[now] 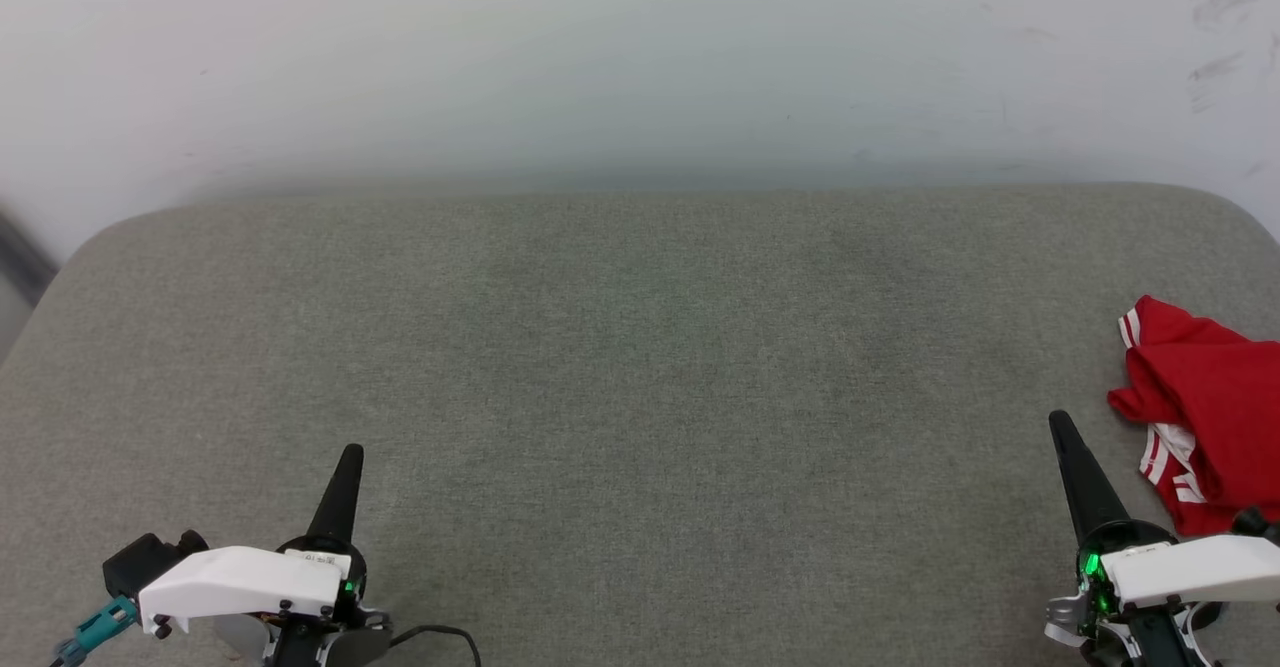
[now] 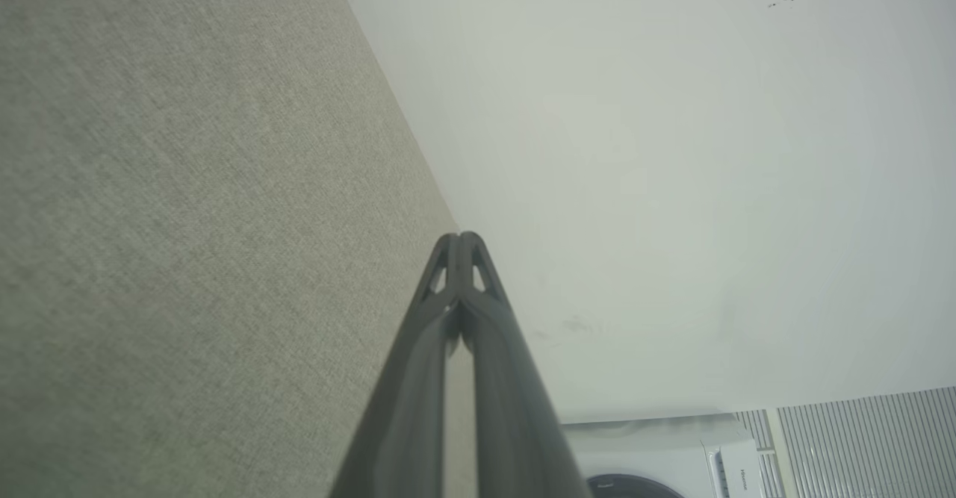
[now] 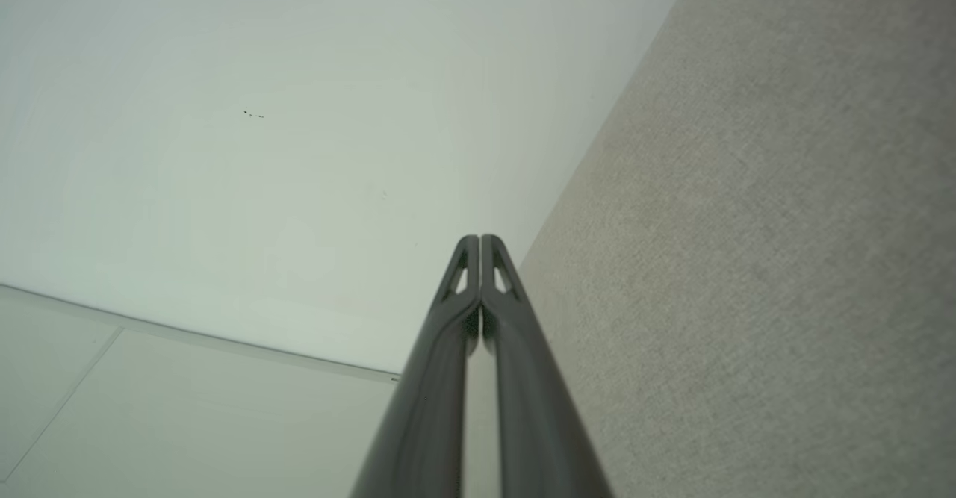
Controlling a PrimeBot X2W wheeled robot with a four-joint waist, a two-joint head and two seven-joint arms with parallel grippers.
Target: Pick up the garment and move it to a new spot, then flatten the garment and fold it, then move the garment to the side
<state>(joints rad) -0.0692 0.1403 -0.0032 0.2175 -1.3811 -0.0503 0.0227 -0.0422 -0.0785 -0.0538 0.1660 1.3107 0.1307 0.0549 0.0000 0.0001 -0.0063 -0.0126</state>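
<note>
At right, the garment [image 1: 1212,397] seems bunched; left end effector [image 1: 348,459], right end effector [image 1: 1061,429] closed.

The worktop [image 1: 640,347] is a muted grey-green weave, faintly heathered. At its right edge the garment [image 1: 1215,387] is bright red, with white bands striped in red. The left claw [image 1: 350,459] and right claw [image 1: 1060,427] are black, and read as dark grey in the wrist views. The left wrist housing [image 1: 235,577] and right wrist housing [image 1: 1195,567] are white, each beside a green light [image 1: 348,585]. A teal connector [image 1: 98,629] shows by the left housing. The wall [image 1: 640,47] is pale grey-white with dark scuffs. The washing machine [image 2: 672,453] is white with a dark door.
</note>
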